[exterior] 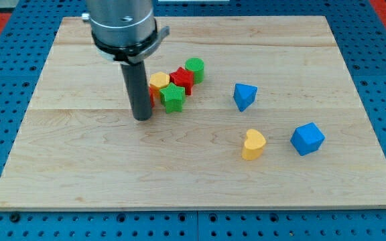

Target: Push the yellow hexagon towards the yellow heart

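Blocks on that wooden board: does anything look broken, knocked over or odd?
Nothing looks damaged. Five blocks huddle together beside my tip: yellow hexagon, green star, red star, green cylinder, and a partly hidden red block. The yellow heart sits apart.

A straight dark grey rod, round and smooth with a dull sheen, ends below in my tip [141, 118], cut off flat. Above my tip the rod widens into a black collar. Over that sits a broader silver-grey metal cylinder ringed by a dark band, with small flat tabs jutting out on either side. The cylinder's top runs out of view.
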Robot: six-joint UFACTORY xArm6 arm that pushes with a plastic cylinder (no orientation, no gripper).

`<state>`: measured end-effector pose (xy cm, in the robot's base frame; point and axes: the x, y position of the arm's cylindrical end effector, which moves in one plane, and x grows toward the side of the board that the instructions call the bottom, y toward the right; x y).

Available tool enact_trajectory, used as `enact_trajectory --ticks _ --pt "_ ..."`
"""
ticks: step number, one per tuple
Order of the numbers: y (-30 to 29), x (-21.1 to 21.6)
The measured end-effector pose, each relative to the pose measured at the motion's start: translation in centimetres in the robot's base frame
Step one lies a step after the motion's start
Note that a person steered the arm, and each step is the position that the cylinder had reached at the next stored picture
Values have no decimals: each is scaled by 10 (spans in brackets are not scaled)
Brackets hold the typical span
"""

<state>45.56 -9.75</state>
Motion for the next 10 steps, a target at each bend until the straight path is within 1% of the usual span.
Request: enact_trajectory --ticks 4,5,6,7,8,9,10 --pt "-95 -2" --pt "-104 -25" --pt "-70 -50" --pt "-24 -62" --pt "10 -62" --pt "43 -71" --pt "22 -98"
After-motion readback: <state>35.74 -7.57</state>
